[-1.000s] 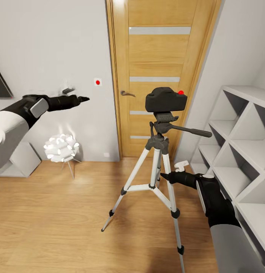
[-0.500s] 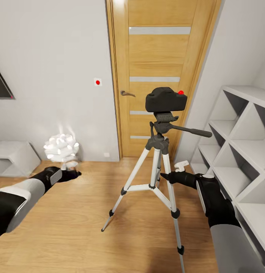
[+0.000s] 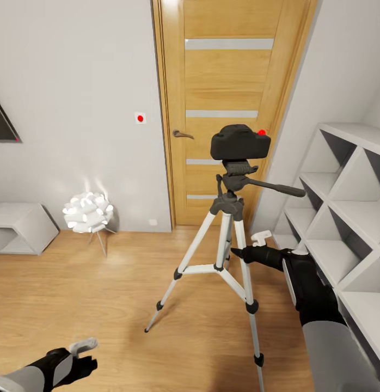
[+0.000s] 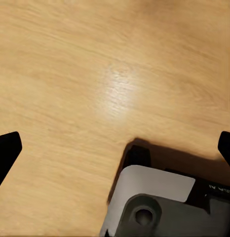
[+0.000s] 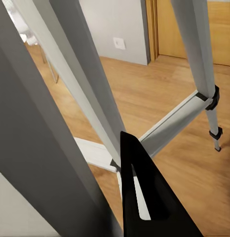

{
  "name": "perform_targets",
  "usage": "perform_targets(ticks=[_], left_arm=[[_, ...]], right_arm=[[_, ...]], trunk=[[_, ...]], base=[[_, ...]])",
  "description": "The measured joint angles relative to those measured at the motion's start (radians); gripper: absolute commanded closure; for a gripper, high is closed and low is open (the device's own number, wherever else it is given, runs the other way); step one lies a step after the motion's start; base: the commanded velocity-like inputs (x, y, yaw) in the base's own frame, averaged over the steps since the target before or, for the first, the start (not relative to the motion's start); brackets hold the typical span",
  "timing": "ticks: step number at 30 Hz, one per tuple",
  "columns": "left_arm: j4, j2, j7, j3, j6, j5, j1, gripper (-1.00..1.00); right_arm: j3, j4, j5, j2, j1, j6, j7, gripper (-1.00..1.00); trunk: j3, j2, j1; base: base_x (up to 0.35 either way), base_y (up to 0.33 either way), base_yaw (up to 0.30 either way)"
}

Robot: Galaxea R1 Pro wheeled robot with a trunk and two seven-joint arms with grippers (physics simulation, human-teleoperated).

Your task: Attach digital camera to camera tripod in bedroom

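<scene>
Camera [image 3: 240,142], one, sits atop the single three-legged tripod [image 3: 227,239] before the wooden door [image 3: 228,81]. Right gripper [image 3: 241,253], fingers together, touches one leg. Left gripper [image 3: 84,356] hangs low above the floor [image 3: 75,288], fingers spread apart.

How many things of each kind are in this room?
digital camera: 1
camera tripod: 1
wooden door: 1
white lamp: 1
cube shelves: 1
low grey bench: 1
Total: 6
</scene>
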Motion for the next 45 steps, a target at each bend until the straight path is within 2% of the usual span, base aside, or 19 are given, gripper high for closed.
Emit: perform_targets(ticks=[4, 7, 8, 10, 13, 18, 25, 31, 45], left_arm=[[-0.005, -0.022, 0.006, 0.005, -0.023, 0.022, 0.023, -1.00], [-0.005, -0.039, -0.002, 0.006, -0.039, 0.038, 0.029, -1.00], [-0.004, -0.034, -0.005, 0.006, -0.045, 0.032, 0.024, -1.00], [-0.001, -0.026, -0.009, 0.010, -0.033, 0.023, 0.013, -1.00], [0.000, -0.023, -0.011, 0.013, -0.016, 0.031, -0.004, -1.00], [0.001, -0.025, -0.012, 0.015, 0.012, 0.044, -0.031, -1.00], [0.002, -0.030, -0.011, 0.015, 0.051, 0.047, -0.070, -1.00], [0.002, -0.031, -0.010, 0.015, 0.054, 0.049, -0.103, -1.00], [0.001, -0.033, -0.003, 0.015, 0.044, 0.049, -0.023, -1.00]], right_arm=[[-0.021, 0.007, -0.021, -0.023, 0.002, -0.005, 0.022, 1.00], [-0.020, 0.011, -0.032, -0.040, 0.003, -0.008, 0.037, 1.00], [-0.019, 0.012, -0.032, -0.043, 0.004, -0.010, 0.041, 1.00], [-0.020, 0.008, -0.029, -0.032, 0.005, -0.009, 0.029, 1.00], [-0.020, 0.003, -0.024, -0.015, 0.006, -0.006, 0.010, 1.00], [-0.020, 0.003, -0.047, -0.013, 0.007, -0.001, -0.015, 1.00], [-0.020, 0.002, -0.050, -0.013, 0.007, -0.001, -0.018, 1.00], [-0.020, 0.003, -0.051, -0.013, 0.007, -0.001, -0.018, 1.00], [-0.018, 0.007, -0.052, -0.013, 0.007, -0.007, -0.021, 1.00]], trunk=[[0.000, 0.000, 0.000], [0.000, 0.000, 0.000], [0.000, 0.000, 0.000], [0.000, 0.000, 0.000], [0.000, 0.000, 0.000], [0.000, 0.000, 0.000], [0.000, 0.000, 0.000], [0.000, 0.000, 0.000], [0.000, 0.000, 0.000]], base=[[0.000, 0.000, 0.000], [0.000, 0.000, 0.000], [0.000, 0.000, 0.000], [0.000, 0.000, 0.000], [0.000, 0.000, 0.000], [0.000, 0.000, 0.000], [0.000, 0.000, 0.000], [0.000, 0.000, 0.000], [0.000, 0.000, 0.000]])
